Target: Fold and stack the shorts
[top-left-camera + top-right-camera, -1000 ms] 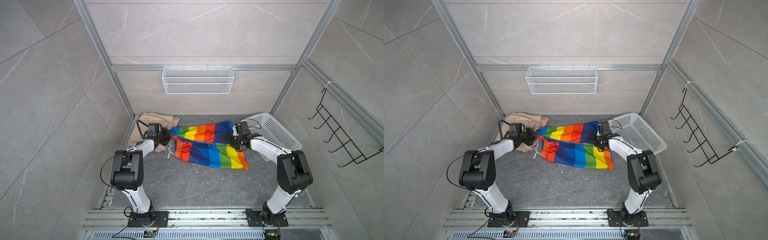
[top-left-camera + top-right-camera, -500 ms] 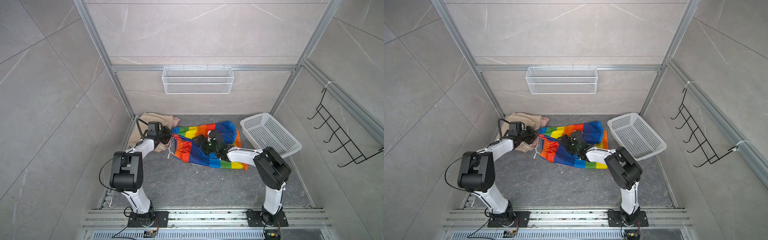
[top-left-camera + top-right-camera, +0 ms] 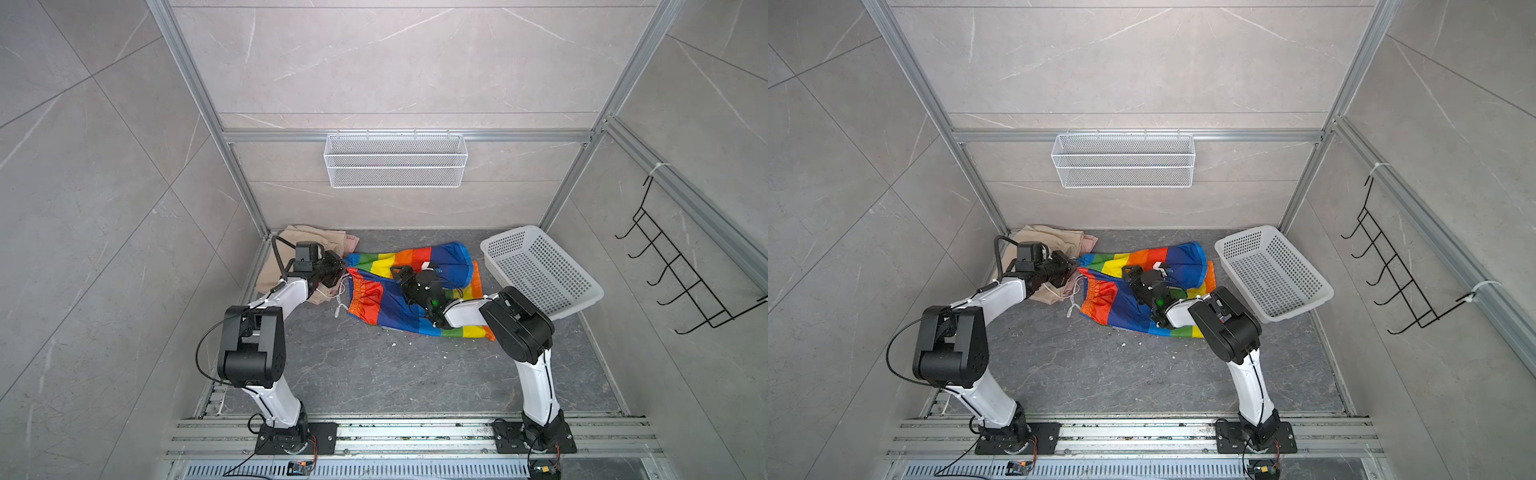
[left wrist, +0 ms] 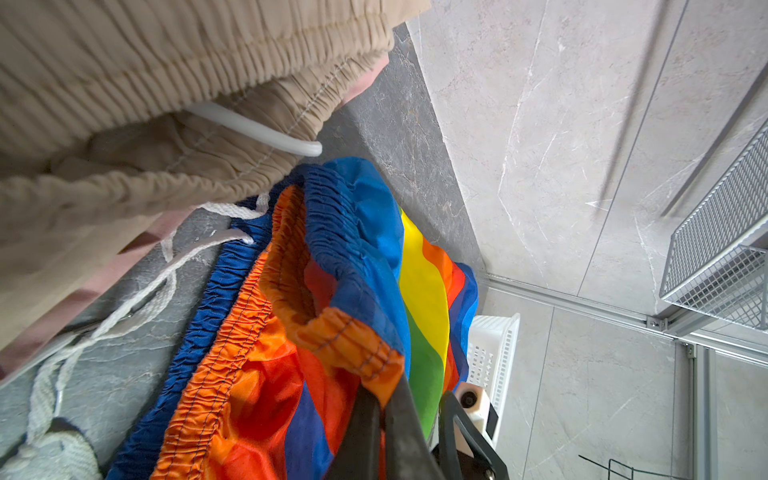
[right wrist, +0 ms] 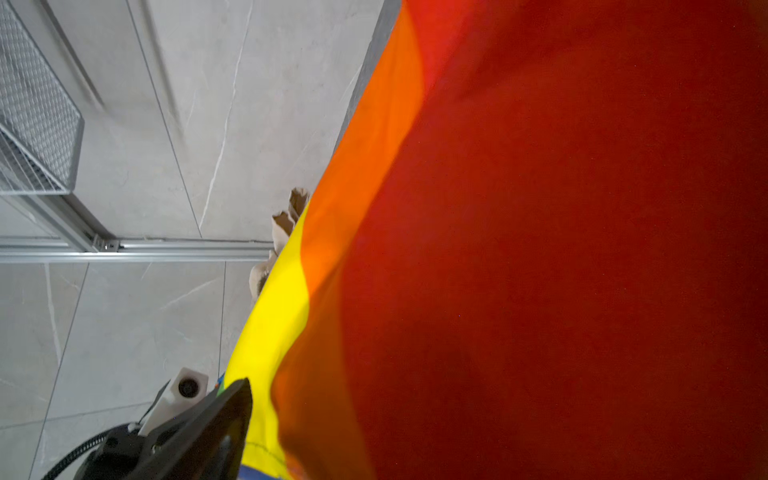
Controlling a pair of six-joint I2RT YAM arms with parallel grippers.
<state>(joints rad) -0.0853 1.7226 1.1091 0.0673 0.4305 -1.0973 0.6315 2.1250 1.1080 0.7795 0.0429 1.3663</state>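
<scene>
The rainbow-striped shorts (image 3: pixel 399 299) lie spread on the floor in both top views, waist to the left. My left gripper (image 3: pixel 343 263) is shut on the orange corner of their waistband (image 4: pixel 353 345), its fingers (image 4: pixel 399 419) pinched together. My right gripper (image 3: pixel 405 274) rests low over the middle of the same shorts. One finger (image 5: pixel 224 411) shows far to the side in the right wrist view. Red and orange fabric (image 5: pixel 540 249) hides the other finger. The beige shorts (image 3: pixel 299 243) lie bunched in the back left corner on the salmon-pink shorts (image 3: pixel 352 240).
A white perforated basket (image 3: pixel 540 270) stands tilted at the back right, close to the shorts' hem. A wire shelf (image 3: pixel 395 160) hangs on the back wall and a black hook rack (image 3: pixel 681 274) on the right wall. White drawstrings (image 3: pixel 341 291) trail by the waistband.
My right arm has swung left from the shorts' right hem beside the basket to their middle. The left gripper has kept its hold on the waistband.
</scene>
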